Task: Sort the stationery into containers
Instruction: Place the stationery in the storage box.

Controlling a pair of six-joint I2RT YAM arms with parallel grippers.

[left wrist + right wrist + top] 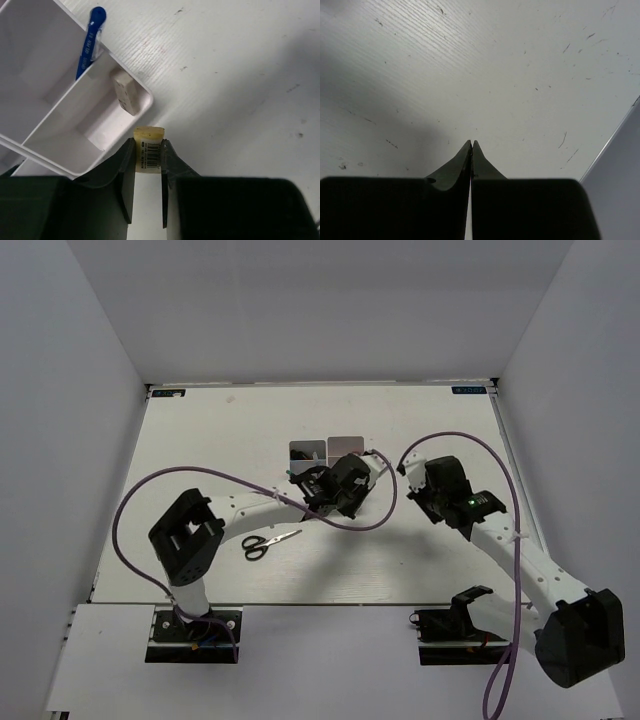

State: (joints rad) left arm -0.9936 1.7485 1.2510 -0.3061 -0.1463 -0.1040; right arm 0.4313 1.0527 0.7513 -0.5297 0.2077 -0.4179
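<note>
Holding blue pen (89, 44) and eraser (125, 92), bins (146, 100) adjoin left gripper (148, 150) (clamping beige block (148, 133)); right gripper (471, 145) closed.

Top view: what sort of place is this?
Probably a robotics test cell: a white table boxed in by blank white walls, with cabled robot arms, left and right, bolted at its near edge.

Pen (90, 42) in one compartment of bins (65, 97), eraser (125, 92) in next; block (149, 150) just outside; scissors (270, 543) near-left.

Pale table (220, 440) under black-handled scissors (268, 543) and white bins (345, 444).
</note>
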